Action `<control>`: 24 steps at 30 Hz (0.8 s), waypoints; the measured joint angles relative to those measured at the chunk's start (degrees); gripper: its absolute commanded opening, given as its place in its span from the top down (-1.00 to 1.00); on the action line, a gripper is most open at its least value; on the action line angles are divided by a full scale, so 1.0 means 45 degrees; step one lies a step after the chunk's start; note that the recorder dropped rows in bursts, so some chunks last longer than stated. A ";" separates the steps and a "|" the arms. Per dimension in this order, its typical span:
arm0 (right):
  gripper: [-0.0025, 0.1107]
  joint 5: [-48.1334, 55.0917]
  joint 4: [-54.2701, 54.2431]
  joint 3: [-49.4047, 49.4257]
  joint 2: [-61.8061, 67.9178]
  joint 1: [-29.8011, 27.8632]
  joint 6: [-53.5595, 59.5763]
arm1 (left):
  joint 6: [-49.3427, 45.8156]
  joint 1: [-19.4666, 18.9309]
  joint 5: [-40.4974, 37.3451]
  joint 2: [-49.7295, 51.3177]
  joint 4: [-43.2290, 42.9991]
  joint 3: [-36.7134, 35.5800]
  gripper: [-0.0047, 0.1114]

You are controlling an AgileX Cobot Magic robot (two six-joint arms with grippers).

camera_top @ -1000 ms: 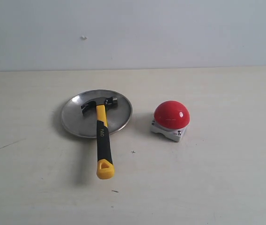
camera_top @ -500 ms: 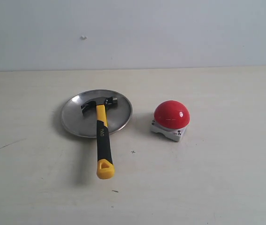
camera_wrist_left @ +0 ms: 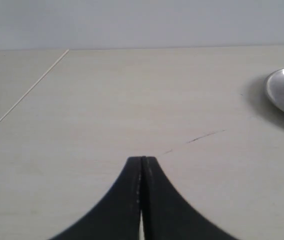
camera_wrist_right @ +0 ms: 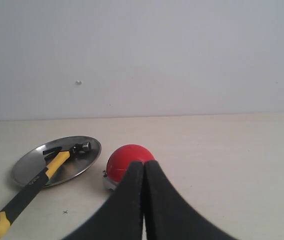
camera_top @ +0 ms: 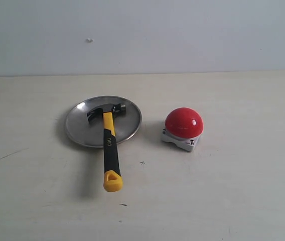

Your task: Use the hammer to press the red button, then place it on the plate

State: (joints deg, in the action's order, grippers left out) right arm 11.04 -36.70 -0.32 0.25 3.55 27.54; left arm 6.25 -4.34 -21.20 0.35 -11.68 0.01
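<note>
Hammer: It lies on the plate. Its dark head is near the middle of the dish. The handle points to 6 o'clock and goes out over the rim. The yellow end with the hole is past the plate, over the worktop. I cannot tell if that end touches the worktop.

Plate: Round, shiny and silver. It sits flat on the worktop, at 9 o'clock from the red button.

Red button: A shiny red dome on a small grey-white base. It stands at 3 o'clock from the plate, near it but not touching. It is apart from the hammer too.

Left fingers: Black, with the tips pressed together and holding nothing. They hang over bare worktop, well apart from the hammer. The left wrist view shows only the edge of the plate.

Right fingers: Black, with the tips pressed together and holding nothing. In the right wrist view the red button is just behind the tips, and they hide part of it. The plate and hammer are farther off to one side.

Worktop: Pale, like light wood, with a few tiny dark marks. One small cross mark is at 6 o'clock from the gap between plate and button. A thin dark scratch lies near the left fingers.

Wall: Plain and pale, at the 12 o'clock side of the worktop. It has one little speck.
</note>
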 measured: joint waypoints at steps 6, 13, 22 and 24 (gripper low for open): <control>0.96 -0.0049 0.0339 0.0000 0.0000 0.0000 0.0732 | 0.0000 0.0000 0.0000 0.0000 0.0000 0.0000 0.92; 0.96 -0.0075 0.2064 0.0000 0.0000 -0.0544 0.1889 | 0.0000 0.0000 0.0000 0.0000 0.0000 0.0000 0.92; 0.96 -0.0050 0.2452 0.0000 0.0000 -0.0884 0.1203 | 0.0000 0.0000 0.0000 0.0000 0.0000 0.0000 0.92; 0.96 -0.0074 0.3068 0.0000 0.0000 -0.0884 -0.0012 | 0.0000 0.0000 0.0000 0.0000 0.0000 0.0000 0.92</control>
State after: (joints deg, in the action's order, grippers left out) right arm 10.70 -22.90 -0.32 0.25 -0.43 27.49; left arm 6.25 -4.34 -21.20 0.35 -11.68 0.01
